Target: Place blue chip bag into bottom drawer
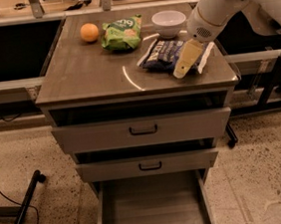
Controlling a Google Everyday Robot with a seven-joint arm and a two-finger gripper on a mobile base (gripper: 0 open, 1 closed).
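The gripper (pixel 187 59) hung over the blue chip bag (pixel 163 54) near the right edge of the cabinet top (pixel 91 74); its grip could not be told. The bottom drawer (pixel 153 208) stood pulled out below.

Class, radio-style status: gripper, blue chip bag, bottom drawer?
Gripper low over blue chip bag. Bag lying on cabinet top. Bottom drawer open. White bowl close behind bag.

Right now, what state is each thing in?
blue chip bag: lying flat on the cabinet top
gripper: low over the bag's right end
bottom drawer: pulled open, bag not inside
top drawer: slightly out
middle drawer: slightly out
green chip bag: lying flat
white bowl: upright
orange: at rest
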